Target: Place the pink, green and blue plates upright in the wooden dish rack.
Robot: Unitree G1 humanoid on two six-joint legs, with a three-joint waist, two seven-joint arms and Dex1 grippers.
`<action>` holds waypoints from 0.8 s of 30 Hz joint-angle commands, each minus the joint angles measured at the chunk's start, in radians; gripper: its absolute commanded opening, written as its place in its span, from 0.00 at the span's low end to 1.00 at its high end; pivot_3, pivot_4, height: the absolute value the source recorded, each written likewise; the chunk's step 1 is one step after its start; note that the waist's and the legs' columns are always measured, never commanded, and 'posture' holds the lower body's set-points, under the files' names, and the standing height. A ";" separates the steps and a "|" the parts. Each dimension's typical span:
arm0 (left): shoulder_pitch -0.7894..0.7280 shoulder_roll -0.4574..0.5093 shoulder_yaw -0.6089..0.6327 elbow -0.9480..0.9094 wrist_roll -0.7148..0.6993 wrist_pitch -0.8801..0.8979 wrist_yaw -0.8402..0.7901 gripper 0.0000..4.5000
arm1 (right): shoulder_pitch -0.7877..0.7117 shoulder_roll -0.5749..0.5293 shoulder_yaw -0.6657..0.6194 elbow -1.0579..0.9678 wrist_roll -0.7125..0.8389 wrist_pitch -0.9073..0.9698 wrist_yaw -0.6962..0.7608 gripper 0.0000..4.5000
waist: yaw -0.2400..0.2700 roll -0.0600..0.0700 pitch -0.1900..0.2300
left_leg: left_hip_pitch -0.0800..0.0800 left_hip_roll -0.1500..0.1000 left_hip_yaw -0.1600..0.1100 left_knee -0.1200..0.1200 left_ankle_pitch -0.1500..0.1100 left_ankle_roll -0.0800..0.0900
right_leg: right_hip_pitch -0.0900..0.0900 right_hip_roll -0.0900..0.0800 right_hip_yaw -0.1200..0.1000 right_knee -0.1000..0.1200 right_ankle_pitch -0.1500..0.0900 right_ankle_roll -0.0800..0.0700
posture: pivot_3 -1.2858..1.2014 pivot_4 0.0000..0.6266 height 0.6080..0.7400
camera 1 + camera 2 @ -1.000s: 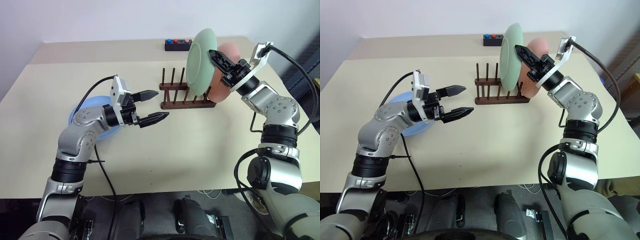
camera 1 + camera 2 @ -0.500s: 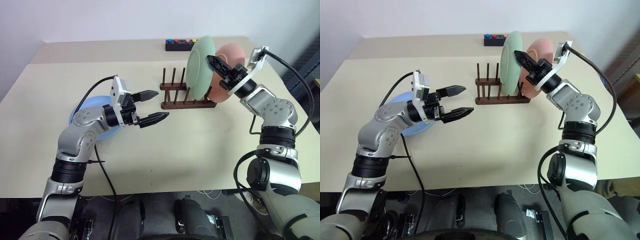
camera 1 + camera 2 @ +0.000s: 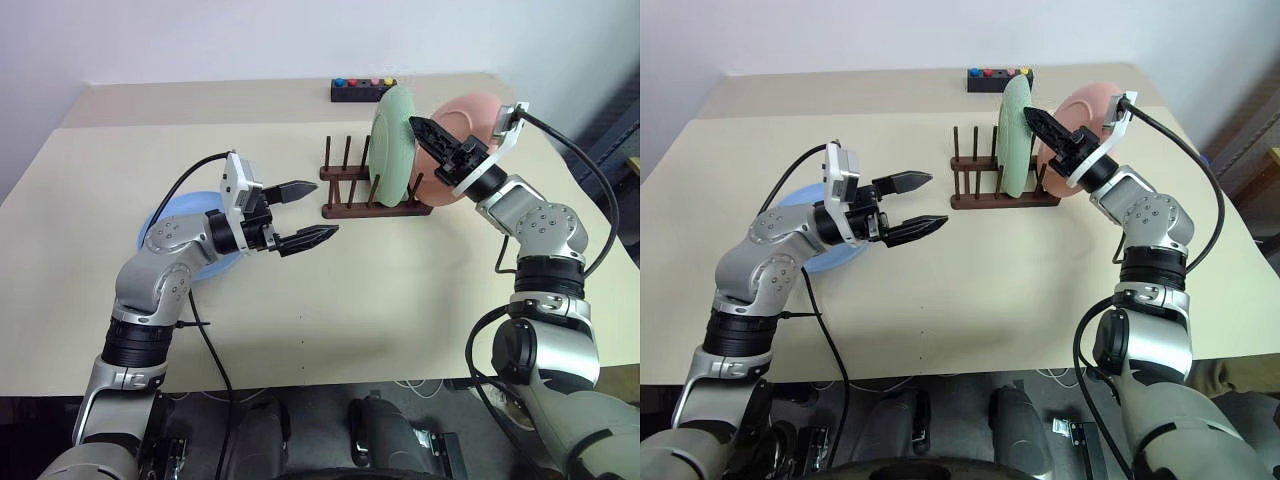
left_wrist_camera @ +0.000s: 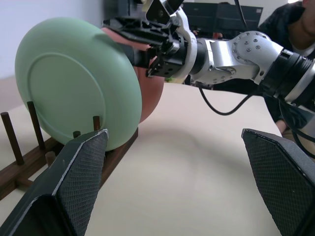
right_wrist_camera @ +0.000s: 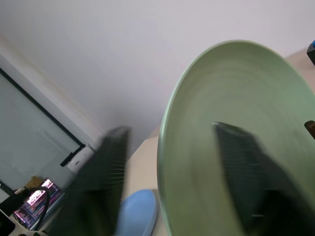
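On the beige table [image 3: 330, 290], the green plate [image 3: 392, 140] stands upright in the wooden dish rack [image 3: 372, 195] beside the pink plate [image 3: 462, 150], between the right gripper's [image 5: 172, 182] parted fingers, while the left gripper [image 3: 306, 213], level and spread empty, points toward it with the blue plate [image 3: 190, 240] behind.

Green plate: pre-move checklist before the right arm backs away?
1. Green plate standing upright between the pegs of the rack: ok.
2. Right gripper fingers spread on either side of the plate rim: ok. Whether one finger is touching the plate: cannot tell.
3. Pink plate upright in the rack behind the green one: ok.
4. Blue plate racked: not ok, it lies flat on the table under the left arm.
5. Left gripper open and empty: ok.
6. Free slots toward the rack's left end for the blue plate: ok.
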 commanded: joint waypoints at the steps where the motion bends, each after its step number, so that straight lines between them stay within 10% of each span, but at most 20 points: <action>1: -0.003 0.005 0.019 -0.032 -0.018 -0.007 -0.002 1.00 | -0.004 -0.007 -0.018 -0.023 0.008 -0.013 0.010 0.98 | 0.000 0.000 0.000 | 0.000 0.000 0.000 0.000 0.000 0.000 | 0.000 0.000 0.000 0.000 0.000 0.000 | 0.52 0.24 1.00; 24: -0.025 -0.006 0.014 0.002 -0.004 -0.025 -0.012 1.00 | -0.022 -0.033 -0.113 -0.237 0.029 -0.208 -0.035 0.98 | 0.001 0.000 0.000 | 0.000 0.000 0.000 -0.001 0.000 0.000 | 0.000 0.000 0.000 0.000 0.000 0.000 | 0.52 0.24 1.00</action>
